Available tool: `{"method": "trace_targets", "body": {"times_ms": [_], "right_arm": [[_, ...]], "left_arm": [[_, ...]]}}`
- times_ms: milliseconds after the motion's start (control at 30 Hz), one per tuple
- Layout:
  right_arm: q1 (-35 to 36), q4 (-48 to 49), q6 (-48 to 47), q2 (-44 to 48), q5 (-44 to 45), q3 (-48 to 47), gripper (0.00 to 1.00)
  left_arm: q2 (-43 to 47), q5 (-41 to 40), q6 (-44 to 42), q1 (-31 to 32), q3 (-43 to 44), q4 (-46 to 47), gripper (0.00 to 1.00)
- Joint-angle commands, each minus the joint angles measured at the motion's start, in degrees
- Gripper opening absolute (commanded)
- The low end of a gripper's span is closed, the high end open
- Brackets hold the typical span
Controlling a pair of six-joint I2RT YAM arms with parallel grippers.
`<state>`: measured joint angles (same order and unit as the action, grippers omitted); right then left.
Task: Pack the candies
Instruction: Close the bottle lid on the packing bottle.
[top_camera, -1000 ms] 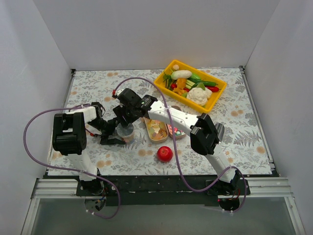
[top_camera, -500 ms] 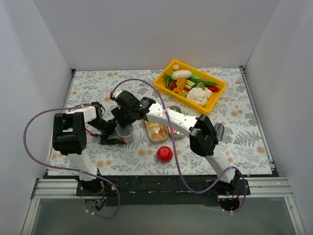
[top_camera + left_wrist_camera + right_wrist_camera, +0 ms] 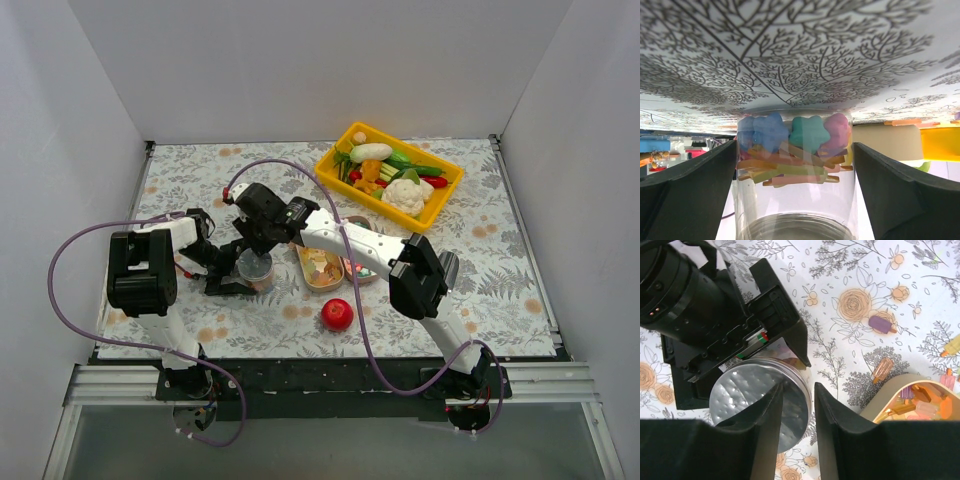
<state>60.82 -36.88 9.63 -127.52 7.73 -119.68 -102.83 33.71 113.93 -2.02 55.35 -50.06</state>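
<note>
Packing stage, read from the left of the counter (image 3: 500,260). The left gripper (image 3: 795,145) is around the clear jar (image 3: 795,220), its fingers (image 3: 690,190) standing wide open on opposite sides of the glass. Some candies (image 3: 807,135) are already lying in a mixed layer at the bottom of the jar, so it appears only partly filled. A silver lid (image 3: 747,400) is sitting on the mouth. The right gripper (image 3: 798,386) is hanging over the lid's edge, its fingers (image 3: 765,440) standing narrowly apart; whether they are pinching the rim cannot be told. To the right, a tan dish (image 3: 885,399) is holding further candies, so packing is judged unfinished. The red ball (image 3: 337,314) and the yellow bin (image 3: 445,203) of toy vegetables are lying apart from this work.
</note>
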Motion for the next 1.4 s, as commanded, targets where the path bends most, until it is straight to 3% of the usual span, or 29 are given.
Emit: {"method": "trace_targets", "body": {"times_ms": [0, 400, 567, 667, 933, 1367], "right_arm": [[-0.08, 2.34, -2.42, 3.16, -4.21, -0.03, 0.36], [0.53, 3.48, -4.26, 2.72, -9.49, 0.85, 0.24], [1.67, 7.43, -4.44, 6.14, 2.18, 3.31, 0.25], [1.85, 8.58, -5.32, 7.55, 3.17, 3.49, 0.27], [2.38, 9.29, -6.9, 9.05, -0.52, 6.56, 0.22], [2.2, 9.55, -8.58, 3.43, -9.12, 6.91, 0.19]], "left_arm": [[-3.26, 2.67, 7.63, 0.18, -3.06, -0.65, 0.98], [-3.87, 3.55, 6.83, 0.18, -3.5, 0.23, 0.98], [-4.05, 3.9, 6.48, 0.18, -3.67, 0.58, 0.98], [-4.14, 3.81, 6.39, 0.18, -3.67, 0.49, 0.98], [-5.37, 4.43, 4.81, 0.09, -4.11, 0.49, 0.98], [-5.28, 5.31, 2.27, 0.0, -4.9, 0.93, 0.98]]}}
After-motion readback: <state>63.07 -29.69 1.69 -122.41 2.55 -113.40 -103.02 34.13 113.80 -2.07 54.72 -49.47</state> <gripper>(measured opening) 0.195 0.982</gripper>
